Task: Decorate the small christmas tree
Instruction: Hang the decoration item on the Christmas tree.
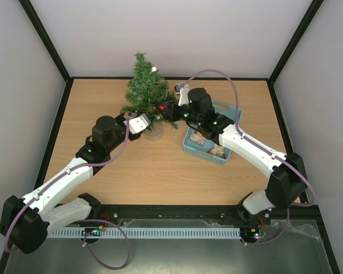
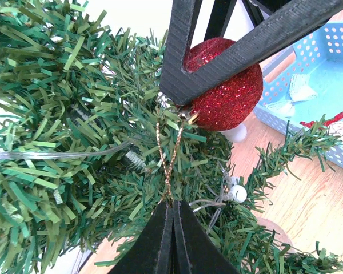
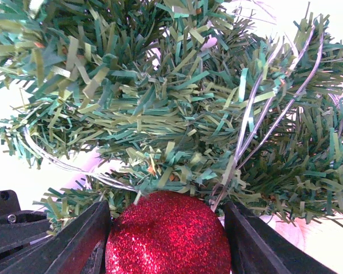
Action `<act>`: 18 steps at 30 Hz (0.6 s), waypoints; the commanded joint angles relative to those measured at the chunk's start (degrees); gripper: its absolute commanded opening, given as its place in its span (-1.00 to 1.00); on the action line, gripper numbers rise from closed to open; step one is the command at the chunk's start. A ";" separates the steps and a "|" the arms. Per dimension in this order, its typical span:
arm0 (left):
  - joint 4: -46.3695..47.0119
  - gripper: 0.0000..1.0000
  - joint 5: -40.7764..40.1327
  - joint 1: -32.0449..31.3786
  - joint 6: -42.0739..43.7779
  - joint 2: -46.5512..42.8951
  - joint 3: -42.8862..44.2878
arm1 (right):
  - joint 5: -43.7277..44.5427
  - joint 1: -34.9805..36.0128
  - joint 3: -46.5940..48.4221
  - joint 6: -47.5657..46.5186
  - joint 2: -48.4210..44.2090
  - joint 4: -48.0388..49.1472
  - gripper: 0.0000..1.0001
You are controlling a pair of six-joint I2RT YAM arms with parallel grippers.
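Left jaws, pressed together, pinch the gold loop [image 2: 168,185] of a red glitter bauble [image 3: 168,234] (right jaws clamp it); the small christmas tree [image 1: 146,94] stands at twelve o'clock of both.

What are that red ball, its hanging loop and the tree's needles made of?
The red ball sparkles in tiny grains: glitter, likely over plastic or foam. Its hanging loop looks like thin twisted gold metallic thread. The small christmas tree has flat, matte green strips for needles, probably cut plastic film.
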 commanded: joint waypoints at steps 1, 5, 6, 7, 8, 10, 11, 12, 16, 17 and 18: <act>-0.28 -0.95 0.13 0.12 -0.68 1.04 0.98 | 1.27 0.26 2.35 -1.26 1.32 -0.14 0.02; -0.96 -0.95 -1.82 0.11 -1.09 1.91 1.90 | 2.33 0.23 2.53 -2.07 2.03 -0.10 0.02; -0.81 -0.95 -2.17 0.12 -1.27 1.91 1.95 | 2.44 0.23 2.53 -2.12 2.13 0.08 0.02; -0.51 -0.95 -2.62 0.14 -1.55 1.96 1.97 | 2.53 0.30 2.46 -2.17 2.23 0.36 0.02; -0.21 -0.95 -2.93 0.12 -1.91 1.84 2.05 | 2.67 0.31 2.29 -2.17 2.24 0.73 0.02; 0.33 -0.95 -3.33 0.11 -2.47 1.80 2.18 | 3.02 0.31 2.17 -2.26 2.18 1.12 0.02; 0.43 -0.95 -3.38 0.12 -2.71 1.78 2.26 | 3.21 0.31 2.18 -2.37 2.16 1.13 0.02; 0.53 -0.95 -3.52 0.12 -2.96 1.74 2.34 | 3.29 0.23 2.10 -2.47 2.08 1.13 0.02; 1.15 -0.95 -3.17 0.11 -3.57 0.66 2.56 | 3.47 0.31 0.79 -2.38 0.65 1.81 0.02; 1.47 -0.95 -2.87 0.11 -3.79 0.21 2.69 | 3.55 0.31 0.36 -2.25 0.13 2.28 0.02; 1.77 -0.95 -2.70 0.11 -4.01 0.00 2.84 | 3.62 0.31 -0.11 -1.96 -0.47 2.72 0.02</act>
